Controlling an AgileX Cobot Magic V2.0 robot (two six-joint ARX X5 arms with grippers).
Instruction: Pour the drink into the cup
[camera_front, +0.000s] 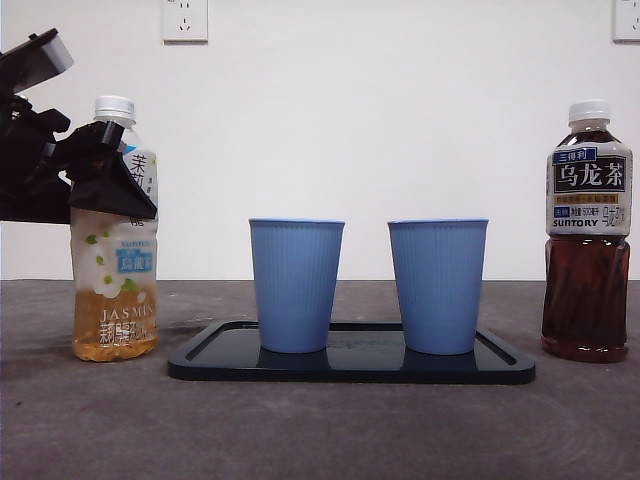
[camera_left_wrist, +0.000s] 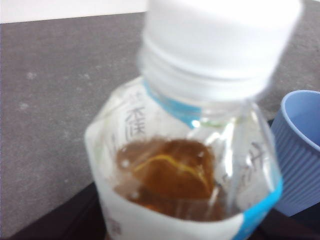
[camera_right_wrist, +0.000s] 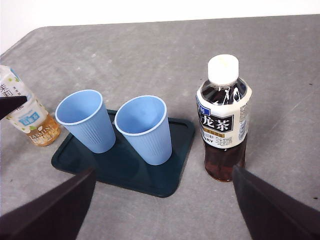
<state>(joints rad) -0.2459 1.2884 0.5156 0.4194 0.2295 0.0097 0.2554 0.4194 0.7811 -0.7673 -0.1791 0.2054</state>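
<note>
Jasmine tea bottle (camera_front: 115, 250) part full, held by left gripper (camera_front: 95, 170); blue cups (camera_front: 296, 285) empty; right gripper (camera_right_wrist: 162, 205) wide

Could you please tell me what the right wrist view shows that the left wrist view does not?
Only the right wrist view shows the oolong tea bottle, the dark tray, the second blue cup and the right gripper, whose jaws stand wide apart above the table. Only the left wrist view shows the jasmine tea bottle close up, with its white cap on and liquid inside; the left gripper's own jaws show there as dark blurs at the bottom. Both share that bottle, one blue cup and the grey table.
</note>
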